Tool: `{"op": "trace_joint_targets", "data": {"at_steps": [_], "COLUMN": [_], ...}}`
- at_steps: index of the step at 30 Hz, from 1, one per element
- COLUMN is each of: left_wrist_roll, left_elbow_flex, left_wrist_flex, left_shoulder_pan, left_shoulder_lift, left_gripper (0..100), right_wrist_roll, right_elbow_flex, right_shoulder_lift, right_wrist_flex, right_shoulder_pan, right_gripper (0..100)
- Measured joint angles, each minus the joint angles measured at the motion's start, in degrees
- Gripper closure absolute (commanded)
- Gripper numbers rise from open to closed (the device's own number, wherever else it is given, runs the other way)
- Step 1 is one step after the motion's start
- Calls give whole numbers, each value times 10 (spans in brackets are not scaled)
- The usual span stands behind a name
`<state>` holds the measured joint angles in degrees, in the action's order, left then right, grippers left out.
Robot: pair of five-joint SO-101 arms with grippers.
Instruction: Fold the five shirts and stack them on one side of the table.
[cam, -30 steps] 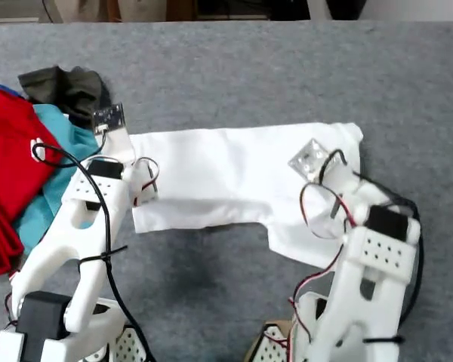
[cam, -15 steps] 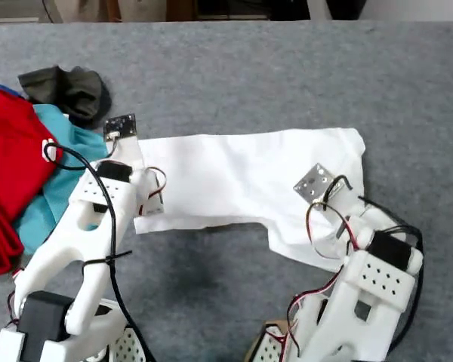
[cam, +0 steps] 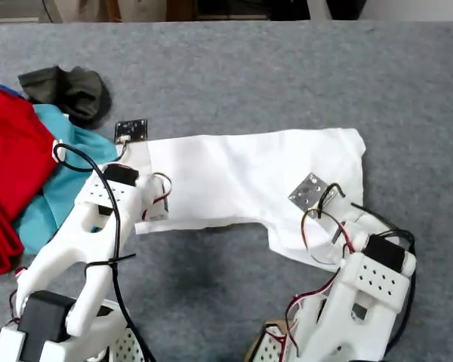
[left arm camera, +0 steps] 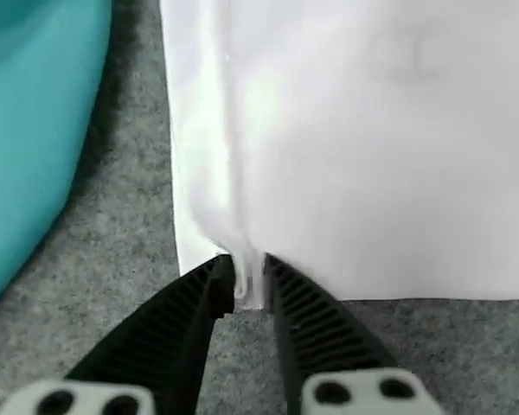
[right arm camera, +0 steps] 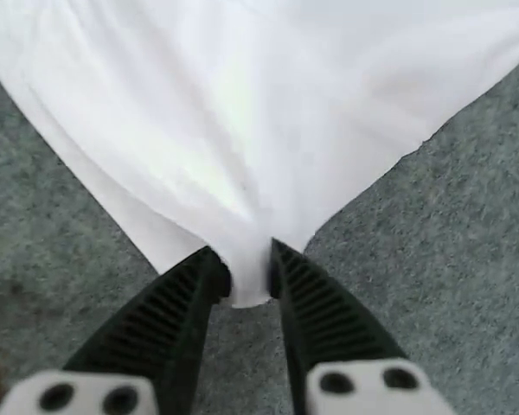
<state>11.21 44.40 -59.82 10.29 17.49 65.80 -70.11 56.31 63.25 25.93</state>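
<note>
Near side: left gripper (left arm camera: pixel 249 278) and right gripper (right arm camera: pixel 246 275), arms reaching forward and low, each hold jaws slightly open around the near edge of the white shirt (cam: pixel 241 177), spread flat mid-counter (cam: pixel 287 75) — a fold is in hand, next calling, by judgement, for an even paired lift carrying that edge toward the far side.

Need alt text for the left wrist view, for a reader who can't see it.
The left gripper is slightly open around the edge of a white shirt, close to one corner. The shirt lies on the grey table, with a teal shirt beside it, a strip of table between them.
</note>
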Motion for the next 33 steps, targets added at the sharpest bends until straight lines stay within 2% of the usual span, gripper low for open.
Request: {"op": "trace_joint_targets", "data": {"at_steps": [4, 8, 11, 14, 16, 20, 25, 33], "left_wrist_roll": [1, -8, -17, 0, 18, 50, 95, 145], "left_elbow_flex": [-1, -41, -109, -198, -243, -258, -272, -349], "left_wrist_flex": [-49, -135, -203, -219, -196, -87, 42, 68], "left_shoulder_pan": [-1, -4, -26, -62, -70, -64, -41, -58], "left_shoulder_lift": [3, 4, 4, 4, 3, -33, -154, -367], "left_gripper": [700, 711, 834, 987, 966, 981, 981, 981], "right_wrist_roll": [0, 0, -14, -78, -117, -200, -261, -313], "right_elbow_flex": [0, 24, 62, 104, 123, 149, 212, 401], "right_shoulder_lift": [0, 0, 0, 0, -11, -71, -235, -518], "right_wrist_flex": [-18, -20, -25, -43, -54, -104, -207, -228], "right_shoulder_pan": [0, 1, 9, -6, -39, -117, -134, -133], "right_gripper": [822, 840, 998, 966, 977, 982, 983, 983]}}
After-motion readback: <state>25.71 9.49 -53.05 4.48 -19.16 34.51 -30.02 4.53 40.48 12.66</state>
